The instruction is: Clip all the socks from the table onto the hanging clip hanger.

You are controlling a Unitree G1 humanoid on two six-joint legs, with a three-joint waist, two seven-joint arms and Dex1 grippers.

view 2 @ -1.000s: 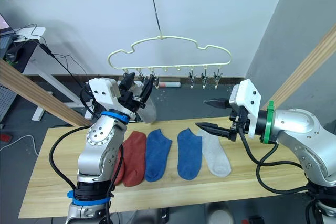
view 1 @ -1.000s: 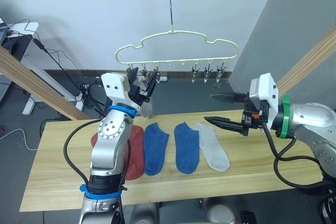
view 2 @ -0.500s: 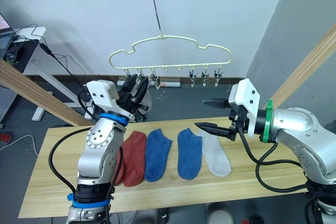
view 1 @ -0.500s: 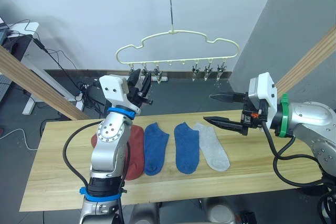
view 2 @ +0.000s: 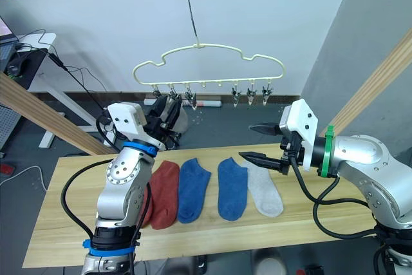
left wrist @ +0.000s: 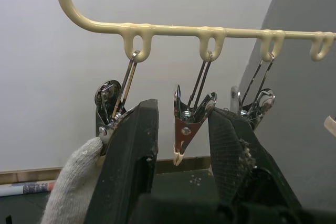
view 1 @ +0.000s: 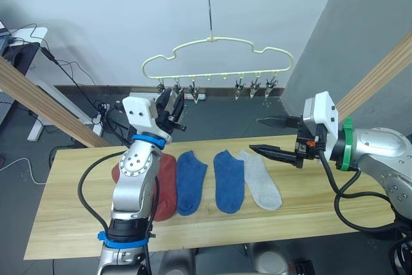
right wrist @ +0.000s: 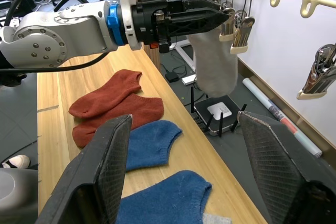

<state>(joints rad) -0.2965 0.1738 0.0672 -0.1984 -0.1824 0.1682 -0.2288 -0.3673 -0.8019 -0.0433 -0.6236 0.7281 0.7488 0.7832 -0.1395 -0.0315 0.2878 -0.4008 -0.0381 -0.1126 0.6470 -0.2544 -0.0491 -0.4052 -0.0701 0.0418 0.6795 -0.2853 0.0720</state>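
Found left gripper [view 1: 172, 103] up at hanger [view 1: 215, 41], fingers spread and empty, straddling second clip [left wrist: 186, 124]. Saw hung sock [right wrist: 214, 66] dangling just beside it from first clip [left wrist: 107, 103], caught only by its edge. Judged a brush from either finger likely to tug it loose, or to set hanger swinging. Counted on table [view 1: 322, 210] two red socks [view 1: 166, 185], two blue socks [view 1: 190, 181] and grey sock [view 1: 261, 178], in a row, some neighbours touching. Noted right gripper [view 1: 255, 133] wide open, empty, above grey sock. Feared a careless pinch there dragging the adjoining blue one along.
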